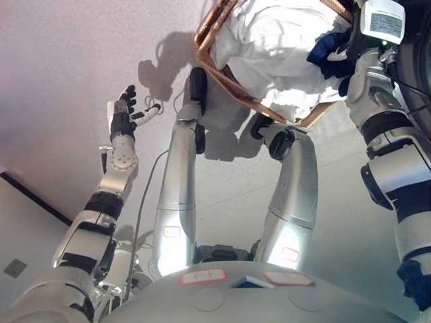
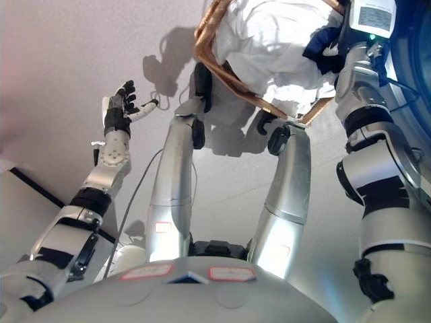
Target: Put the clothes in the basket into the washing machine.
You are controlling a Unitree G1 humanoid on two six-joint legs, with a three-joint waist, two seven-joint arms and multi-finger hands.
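A brown woven basket [image 1: 214, 30] stands on the floor at the top of the view, in front of me. It is full of white clothes [image 1: 269, 47], with a dark blue piece [image 1: 325, 42] at its right side. My right hand [image 1: 342, 64] reaches down into the basket's right side against the dark blue piece; its fingers merge with the cloth and I cannot tell their grip. My left hand [image 1: 124, 111] is held out over the bare floor to the left of the basket, open with fingers spread, holding nothing.
The floor [image 1: 67, 54] is pale grey. A dark strip [image 1: 34, 198] crosses it at the lower left, with a small floor plate [image 1: 15, 268] beyond it. A dark rounded shape [image 2: 419, 60] shows at the right edge beside the basket.
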